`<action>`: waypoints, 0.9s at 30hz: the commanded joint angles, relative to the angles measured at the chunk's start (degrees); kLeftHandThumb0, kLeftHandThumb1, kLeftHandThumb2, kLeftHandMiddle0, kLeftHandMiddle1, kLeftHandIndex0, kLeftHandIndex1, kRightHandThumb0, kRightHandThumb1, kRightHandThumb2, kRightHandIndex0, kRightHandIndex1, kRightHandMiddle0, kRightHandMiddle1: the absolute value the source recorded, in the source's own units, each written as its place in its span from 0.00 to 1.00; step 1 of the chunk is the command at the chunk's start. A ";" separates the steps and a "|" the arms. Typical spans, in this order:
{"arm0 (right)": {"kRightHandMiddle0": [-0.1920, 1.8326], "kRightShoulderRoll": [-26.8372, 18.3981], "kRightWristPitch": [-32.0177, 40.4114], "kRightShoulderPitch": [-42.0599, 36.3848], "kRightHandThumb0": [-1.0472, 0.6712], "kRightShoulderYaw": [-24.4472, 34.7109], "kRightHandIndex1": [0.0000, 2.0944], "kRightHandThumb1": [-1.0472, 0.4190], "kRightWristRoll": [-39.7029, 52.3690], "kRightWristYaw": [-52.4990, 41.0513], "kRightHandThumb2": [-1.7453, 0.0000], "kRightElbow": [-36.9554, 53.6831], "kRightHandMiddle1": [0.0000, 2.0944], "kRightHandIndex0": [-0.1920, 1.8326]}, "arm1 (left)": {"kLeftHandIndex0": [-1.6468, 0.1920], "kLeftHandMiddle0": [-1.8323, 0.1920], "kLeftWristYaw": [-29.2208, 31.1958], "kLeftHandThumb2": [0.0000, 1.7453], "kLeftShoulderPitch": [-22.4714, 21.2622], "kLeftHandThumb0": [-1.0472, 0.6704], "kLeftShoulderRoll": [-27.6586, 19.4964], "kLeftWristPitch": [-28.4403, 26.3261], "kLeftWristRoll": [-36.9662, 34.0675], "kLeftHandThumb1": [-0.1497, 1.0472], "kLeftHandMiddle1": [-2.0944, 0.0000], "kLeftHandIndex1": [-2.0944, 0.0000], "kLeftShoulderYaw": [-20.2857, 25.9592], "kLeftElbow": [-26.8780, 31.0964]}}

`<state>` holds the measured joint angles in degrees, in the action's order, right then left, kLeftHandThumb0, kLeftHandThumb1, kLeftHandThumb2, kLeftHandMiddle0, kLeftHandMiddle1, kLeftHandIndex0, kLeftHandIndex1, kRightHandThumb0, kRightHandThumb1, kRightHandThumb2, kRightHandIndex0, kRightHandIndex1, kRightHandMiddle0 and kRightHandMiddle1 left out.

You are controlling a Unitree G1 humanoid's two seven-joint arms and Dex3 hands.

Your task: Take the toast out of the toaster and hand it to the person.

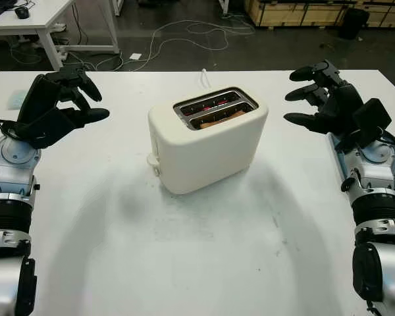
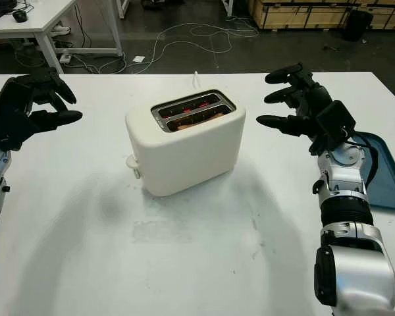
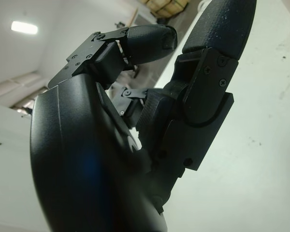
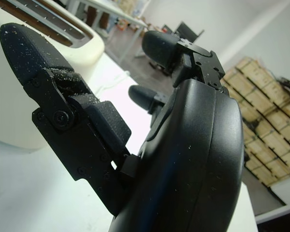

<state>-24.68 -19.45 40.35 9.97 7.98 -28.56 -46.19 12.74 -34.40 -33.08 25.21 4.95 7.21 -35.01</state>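
A cream two-slot toaster (image 1: 207, 139) stands near the middle of the white counter (image 1: 204, 263), set at an angle, with its lever knob (image 1: 152, 160) on the end facing the left side. The farther slot glows red inside. The toast (image 1: 218, 118) sits in the nearer slot, its brown top edge just below the slot rim (it has not been lifted out).

The left hand (image 1: 76, 99) is raised above the counter to the left of the toaster, well apart from it, open and holding nothing. The right hand (image 1: 313, 95) is raised to the right of the toaster, its fingers (image 1: 301, 119) pointing toward the toaster's side without touching it; it is likewise open and empty. In the right wrist view the toaster (image 4: 48, 29) lies just beyond that hand's fingertip.

A blue tray (image 2: 382, 168) lies at the counter's right edge, partly behind the right forearm. A white cord (image 1: 203, 78) leads away behind the toaster. Cables trail across the floor (image 1: 184, 39) beyond the counter, beside a white desk (image 1: 46, 20).
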 commanded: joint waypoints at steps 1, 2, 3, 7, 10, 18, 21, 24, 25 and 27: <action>0.12 0.14 -1.31 0.22 0.00 0.33 0.73 0.30 0.35 -0.08 1.00 -0.11 0.65 0.09 | 0.55 0.56 -0.21 0.00 0.21 0.00 0.11 -0.43 0.08 0.83 0.28 0.28 -0.19 0.81; 0.12 0.10 -1.25 0.18 0.00 0.27 0.73 0.30 0.22 0.05 1.00 -0.01 0.65 0.09 | 0.55 0.56 -0.32 0.00 0.20 0.00 0.09 -0.26 0.19 0.83 0.28 0.28 -0.21 0.72; 0.12 0.10 -1.08 0.16 0.00 0.27 0.73 0.30 0.24 0.05 1.00 0.06 0.65 0.09 | 0.55 0.56 -0.37 0.00 0.19 0.00 0.10 -0.02 0.20 0.83 0.28 0.28 -0.20 0.61; 0.12 0.20 -1.19 0.16 0.00 0.41 0.73 0.31 0.53 -0.21 1.00 -0.06 0.65 0.09 | 0.55 0.56 -0.22 0.00 0.08 0.00 0.35 0.58 -0.31 0.83 0.28 0.28 0.01 0.04; 0.12 0.19 -1.33 0.09 0.00 0.28 0.73 0.31 0.23 0.11 1.00 0.04 0.65 0.09 | 0.55 0.57 -0.12 0.00 0.12 0.00 0.22 0.65 -0.25 0.83 0.28 0.28 -0.03 -0.02; 0.12 0.21 -1.43 0.20 0.00 0.38 0.74 0.31 0.38 -0.03 1.00 -0.23 0.66 0.09 | 0.55 0.57 -0.33 0.00 0.17 0.00 0.18 0.41 -0.04 0.83 0.27 0.28 -0.07 0.35; 0.12 0.16 -1.55 0.25 0.00 0.36 0.73 0.30 0.30 -0.04 1.00 -0.50 0.66 0.09 | 0.56 0.57 -0.29 0.00 0.12 0.00 0.18 0.34 -0.08 0.83 0.27 0.28 -0.05 0.10; 0.12 0.12 -1.09 0.15 0.00 0.32 0.73 0.30 0.31 0.05 1.00 0.02 0.65 0.09 | 0.56 0.57 -0.18 0.00 0.11 0.00 0.23 0.00 -0.17 0.82 0.27 0.27 -0.07 0.54; 0.12 0.11 -1.23 0.13 0.00 0.30 0.73 0.30 0.23 0.11 1.00 0.03 0.65 0.09 | 0.56 0.57 -0.26 0.00 0.14 0.00 0.23 -0.17 -0.06 0.82 0.27 0.27 -0.11 0.84; 0.12 0.09 -1.08 0.14 0.00 0.25 0.73 0.30 0.16 0.19 1.00 0.14 0.65 0.09 | 0.56 0.56 -0.45 0.00 0.16 0.00 0.22 -0.15 0.14 0.82 0.27 0.27 -0.16 0.92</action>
<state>-24.64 -19.49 40.35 9.97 7.98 -28.54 -46.27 12.71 -34.40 -33.08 25.20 4.96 7.21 -34.52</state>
